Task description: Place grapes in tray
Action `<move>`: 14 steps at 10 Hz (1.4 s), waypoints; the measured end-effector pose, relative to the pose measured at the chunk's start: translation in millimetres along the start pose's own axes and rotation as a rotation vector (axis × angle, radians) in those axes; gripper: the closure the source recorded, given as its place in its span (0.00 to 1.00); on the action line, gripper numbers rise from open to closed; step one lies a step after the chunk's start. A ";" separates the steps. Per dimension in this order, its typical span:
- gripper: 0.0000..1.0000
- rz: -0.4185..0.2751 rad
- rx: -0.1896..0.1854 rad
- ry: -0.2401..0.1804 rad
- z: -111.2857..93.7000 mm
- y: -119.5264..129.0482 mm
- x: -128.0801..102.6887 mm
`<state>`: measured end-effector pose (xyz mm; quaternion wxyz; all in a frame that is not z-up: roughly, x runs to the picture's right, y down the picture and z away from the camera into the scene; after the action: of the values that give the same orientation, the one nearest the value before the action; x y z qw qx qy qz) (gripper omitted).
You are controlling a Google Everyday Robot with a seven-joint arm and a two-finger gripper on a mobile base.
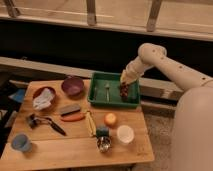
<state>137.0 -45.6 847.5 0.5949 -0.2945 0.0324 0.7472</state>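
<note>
The green tray (100, 93) sits at the back right of the wooden table. The dark red-purple grapes (124, 90) are inside it near its right rim, low over or on the tray floor. My gripper (123, 81) reaches down from the white arm at the right and is directly above the grapes, touching or nearly touching them. I cannot tell whether the grapes are still held.
A fork (107, 90) lies in the tray. On the table are a purple bowl (73, 86), a red bowl with white cloth (43, 97), an orange-red stick (73, 117), a black tool (46, 123), a blue cup (20, 142), an orange (110, 119) and a white cup (125, 134).
</note>
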 end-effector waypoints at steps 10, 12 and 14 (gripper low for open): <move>0.66 0.001 -0.044 -0.009 4.9 3.6 -1.7; 0.66 0.012 -0.077 -0.004 8.2 3.3 -2.1; 0.66 0.013 -0.092 0.004 12.2 4.4 -0.7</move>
<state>128.1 -42.6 856.6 0.5757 -0.3228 0.0012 0.7512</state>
